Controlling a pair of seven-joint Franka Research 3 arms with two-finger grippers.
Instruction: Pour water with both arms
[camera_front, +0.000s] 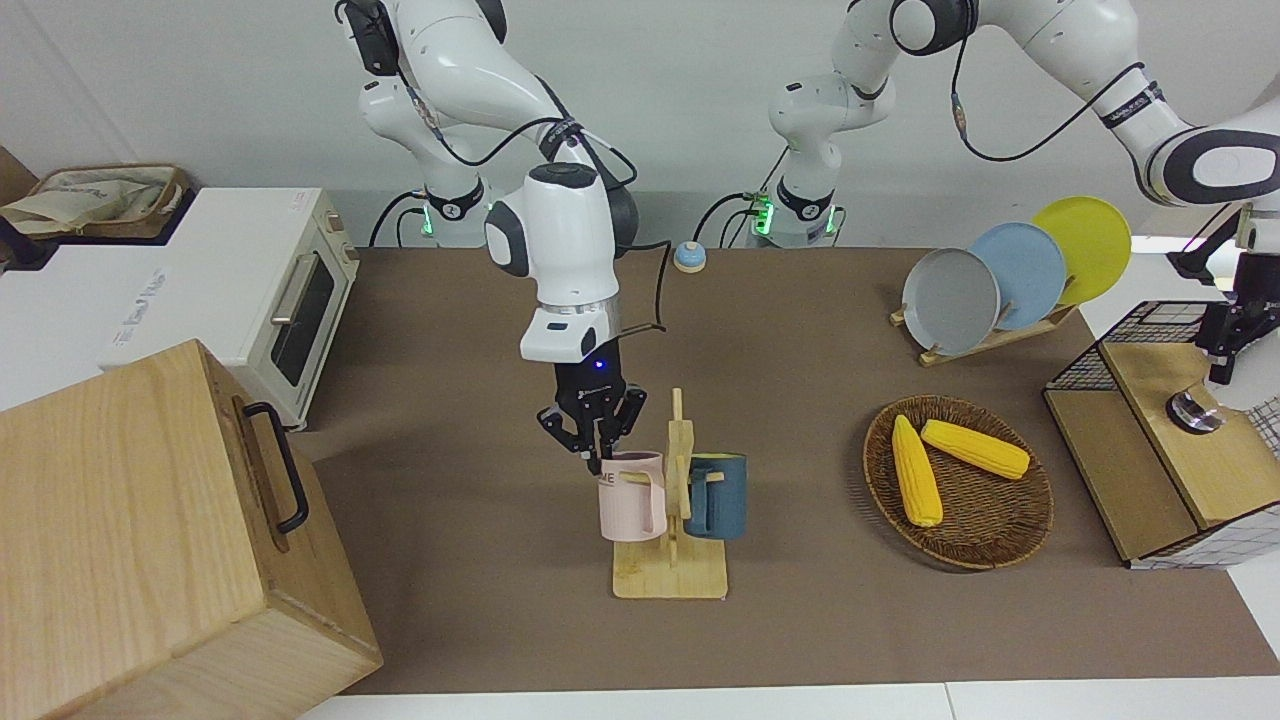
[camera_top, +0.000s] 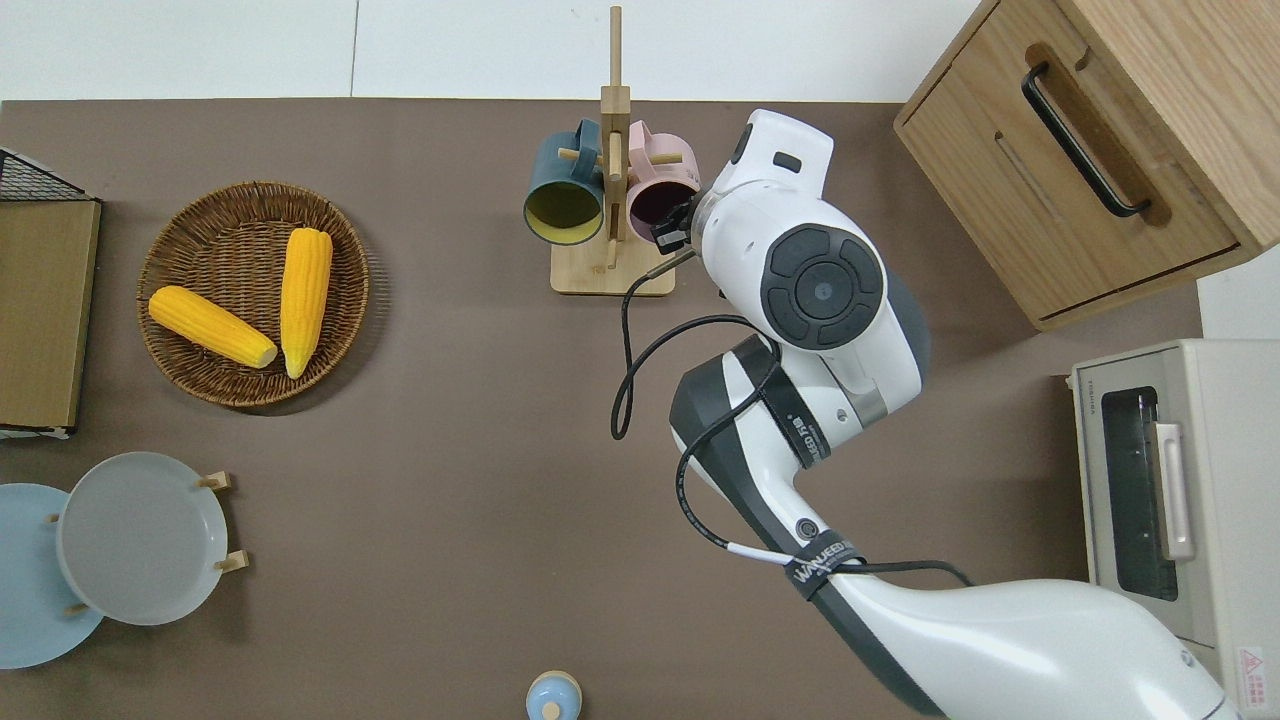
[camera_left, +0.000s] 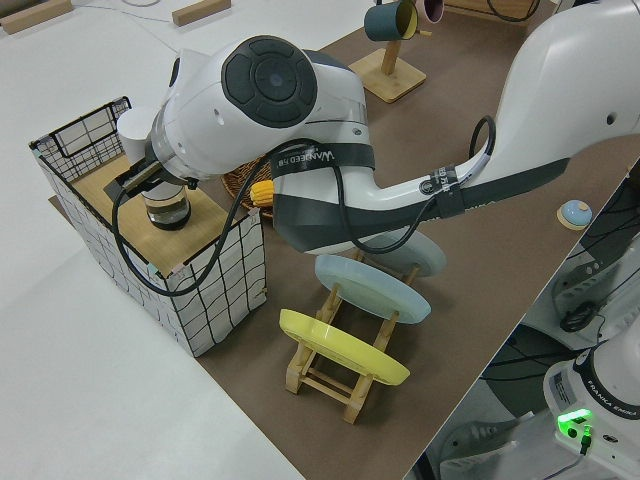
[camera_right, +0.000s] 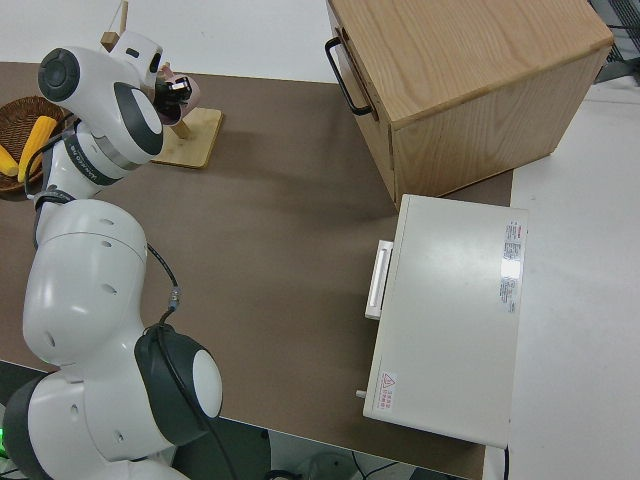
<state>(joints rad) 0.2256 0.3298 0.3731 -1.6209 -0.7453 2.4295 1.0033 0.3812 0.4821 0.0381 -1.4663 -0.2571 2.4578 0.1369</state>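
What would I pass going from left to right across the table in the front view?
Wooden box → white toaster oven → pink mug, with the right pincer at its rim → blue mug → basket of corn → wire crate, with the left pincer above it.

Bright, even overhead light; soft short shadows under the basket (camera_front: 958, 482) and mugs; all views sharp.
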